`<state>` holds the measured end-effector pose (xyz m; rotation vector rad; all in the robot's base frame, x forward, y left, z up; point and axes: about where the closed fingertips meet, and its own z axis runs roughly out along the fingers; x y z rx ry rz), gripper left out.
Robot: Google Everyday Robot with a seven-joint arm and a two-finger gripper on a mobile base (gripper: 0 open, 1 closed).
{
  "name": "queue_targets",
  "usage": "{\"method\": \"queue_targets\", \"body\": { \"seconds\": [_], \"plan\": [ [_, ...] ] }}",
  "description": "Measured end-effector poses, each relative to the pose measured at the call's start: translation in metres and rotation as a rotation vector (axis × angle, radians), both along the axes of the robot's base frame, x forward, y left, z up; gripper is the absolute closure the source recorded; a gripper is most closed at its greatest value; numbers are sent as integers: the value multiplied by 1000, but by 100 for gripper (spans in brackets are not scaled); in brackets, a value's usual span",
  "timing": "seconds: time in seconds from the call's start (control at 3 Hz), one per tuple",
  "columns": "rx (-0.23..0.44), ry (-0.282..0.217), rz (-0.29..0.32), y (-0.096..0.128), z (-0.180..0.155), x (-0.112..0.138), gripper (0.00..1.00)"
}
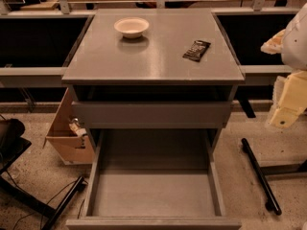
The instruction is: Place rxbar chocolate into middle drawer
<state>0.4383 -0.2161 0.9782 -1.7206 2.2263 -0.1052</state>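
The rxbar chocolate [196,50], a small black glossy bar, lies flat on the right side of the grey cabinet top [153,61]. The middle drawer [153,195] is pulled far out toward me, and its flat grey floor is bare. My gripper [284,118] hangs at the right edge of the view, beside the cabinet. It is higher than the cabinet top and well right of the bar, touching nothing.
A white round bowl [131,27] sits at the back left of the cabinet top. Another grey drawer [151,113] above the open one shows only its plain front. An open cardboard box [69,135] stands on the floor at left. A black bar [260,175] lies on the floor at right.
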Motion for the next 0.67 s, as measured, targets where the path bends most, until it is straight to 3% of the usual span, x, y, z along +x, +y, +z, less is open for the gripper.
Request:
{"method": "queue_targets", "body": {
  "seconds": [0.33, 0.67],
  "plan": [
    [0, 0, 0, 0, 0, 0, 0],
    [51, -77, -5, -3, 7, 25, 0]
  ]
}}
